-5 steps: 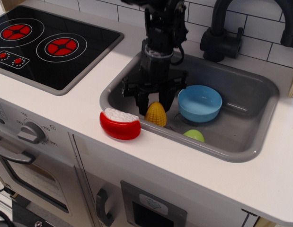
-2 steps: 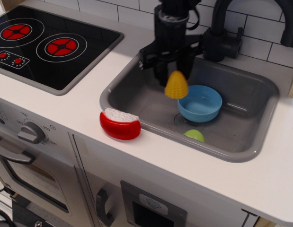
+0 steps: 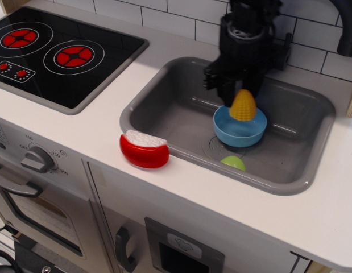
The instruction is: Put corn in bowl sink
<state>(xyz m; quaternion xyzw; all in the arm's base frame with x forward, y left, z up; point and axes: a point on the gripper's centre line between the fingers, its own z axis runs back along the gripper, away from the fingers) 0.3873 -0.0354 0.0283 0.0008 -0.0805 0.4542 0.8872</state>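
Observation:
The yellow corn (image 3: 243, 106) hangs tip-up from my black gripper (image 3: 239, 92), which is shut on its upper part. It is held directly over the light-blue bowl (image 3: 239, 131), a little above the rim. The bowl sits on the floor of the grey sink (image 3: 164, 108), right of centre, next to the drain mark. The gripper's fingers are partly hidden behind the corn.
A lime-green rounded toy (image 3: 234, 163) lies in the sink in front of the bowl. A red dish with a white bumpy top (image 3: 144, 149) sits on the white counter at the sink's front-left edge. The black faucet (image 3: 278, 40) stands behind the sink. The stove (image 3: 56, 51) is at left.
The gripper lifted the corn off the sink's front-left floor and carried it up and to the right, from left of the bowl to directly above it.

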